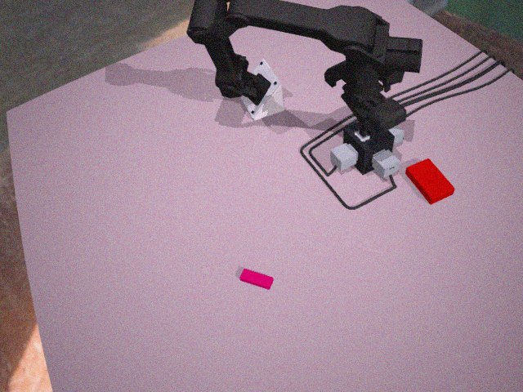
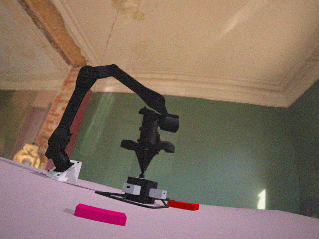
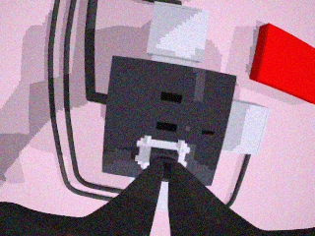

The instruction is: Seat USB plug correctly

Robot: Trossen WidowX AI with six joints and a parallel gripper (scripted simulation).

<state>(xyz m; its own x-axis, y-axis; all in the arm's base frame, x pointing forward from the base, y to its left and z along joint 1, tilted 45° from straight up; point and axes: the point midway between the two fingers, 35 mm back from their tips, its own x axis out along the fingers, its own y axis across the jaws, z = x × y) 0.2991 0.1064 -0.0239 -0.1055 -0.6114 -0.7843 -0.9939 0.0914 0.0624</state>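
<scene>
The black power cube (image 1: 364, 163) (image 2: 134, 181) (image 3: 133, 93) stands on the table with pale grey blocks on its sides. My gripper (image 2: 142, 172) (image 3: 165, 168) points down over its top and is shut on the small dark USB plug (image 2: 141, 176). In the wrist view the plug is mostly hidden by the fingertips, inside a white bracket-shaped outline (image 3: 162, 144) on the cube's top near one edge. In the exterior view a short dark part of the plug shows between fingertips and cube top. How deep it sits and which way round it is cannot be told.
A red block (image 1: 430, 181) (image 2: 183, 205) (image 3: 287, 64) lies close beside the cube. A magenta bar (image 1: 256, 278) (image 2: 100, 214) lies farther off. Black cables (image 1: 327, 181) (image 2: 120, 198) (image 3: 51, 98) loop around the cube and run off towards the table's edge.
</scene>
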